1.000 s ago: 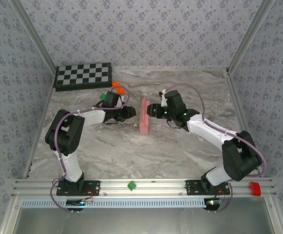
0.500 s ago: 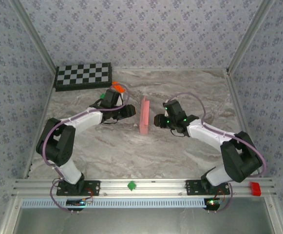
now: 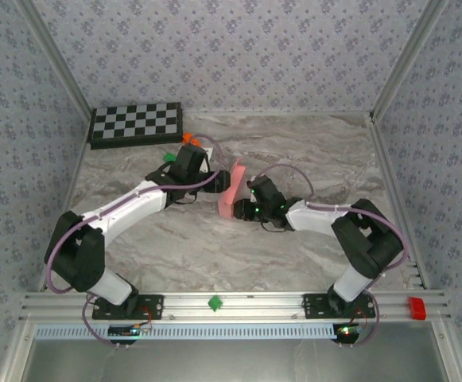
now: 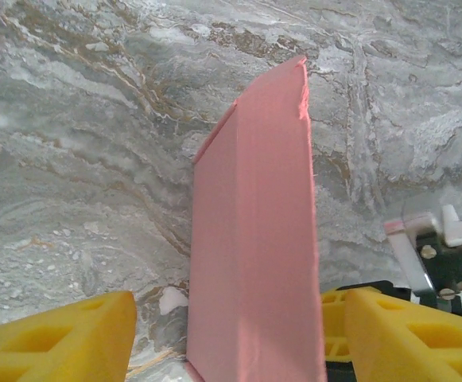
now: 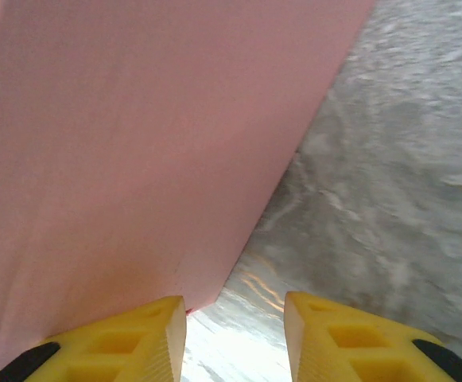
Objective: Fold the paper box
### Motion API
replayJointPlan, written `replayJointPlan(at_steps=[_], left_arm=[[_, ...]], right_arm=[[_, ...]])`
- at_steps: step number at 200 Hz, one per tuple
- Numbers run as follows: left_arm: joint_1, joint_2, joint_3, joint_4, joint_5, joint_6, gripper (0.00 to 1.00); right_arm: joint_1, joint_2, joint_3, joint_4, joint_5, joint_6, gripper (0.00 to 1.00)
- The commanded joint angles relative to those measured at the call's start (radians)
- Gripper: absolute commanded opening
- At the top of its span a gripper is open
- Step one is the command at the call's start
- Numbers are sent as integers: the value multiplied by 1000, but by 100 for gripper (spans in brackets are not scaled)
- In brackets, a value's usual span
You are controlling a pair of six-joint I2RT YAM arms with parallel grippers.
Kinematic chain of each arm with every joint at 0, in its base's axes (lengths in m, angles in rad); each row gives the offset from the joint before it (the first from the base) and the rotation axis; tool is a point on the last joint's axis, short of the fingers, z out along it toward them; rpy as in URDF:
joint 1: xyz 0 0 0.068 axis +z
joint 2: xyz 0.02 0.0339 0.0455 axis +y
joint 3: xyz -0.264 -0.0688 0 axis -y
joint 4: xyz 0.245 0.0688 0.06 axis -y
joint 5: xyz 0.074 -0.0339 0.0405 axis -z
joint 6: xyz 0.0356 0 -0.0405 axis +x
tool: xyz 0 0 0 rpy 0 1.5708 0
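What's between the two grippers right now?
The paper box, standing on edge, separates the left gripper from the right gripper; the top view shows it.

arms (image 3: 127, 205): white links, black joints | cables (image 3: 49, 263): purple | jaws: yellow, black-backed

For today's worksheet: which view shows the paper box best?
Left wrist: the paper box appears sharp, with edges and top corner. Top external shows it small and distant; right wrist, a blurred pink face.
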Motion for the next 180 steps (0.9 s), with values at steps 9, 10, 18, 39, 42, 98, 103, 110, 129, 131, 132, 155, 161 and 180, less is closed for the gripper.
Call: replayJointPlan(at_steps=[9,10,18,39,42,98,103,110,129,131,132,155,161,180], left_arm=[[-14,0,70,-78,-18,100,72],[-15,1,71,-81,-18,102,72],[-20,12,93,-103,-20,121,73],[-37,53,159,-176,-36,179,75],[-39,59,172,-192,-46,189,75],[-89,221,357,-360,-139,294,76],[-94,238,372,-370,-139,305,76],[-101,261,391,-381,-139,316,76],[-116,311,436,-407,-163,333,76],[-116,316,439,-408,-167,334,76],[-116,318,441,-409,-170,334,76],[-123,355,464,-418,-198,345,72],[-124,363,466,-420,-199,348,71],[-124,392,478,-428,-197,360,64]], right_arm=[[13,29,-7,132,-44,40,40],[13,29,-7,134,-44,40,40],[14,25,-12,142,-41,42,40],[11,-22,-54,141,8,43,42],[10,-31,-63,139,15,44,42],[-74,-253,-217,-13,117,-7,44],[-86,-275,-227,-29,119,-13,44],[-103,-305,-240,-51,120,-22,44],[-149,-379,-273,-95,121,-39,45],[-153,-386,-276,-100,120,-39,45],[-155,-390,-278,-100,119,-39,45],[-197,-459,-302,-129,114,-39,46],[-205,-470,-306,-137,115,-40,46],[-224,-492,-313,-154,113,-40,46]])
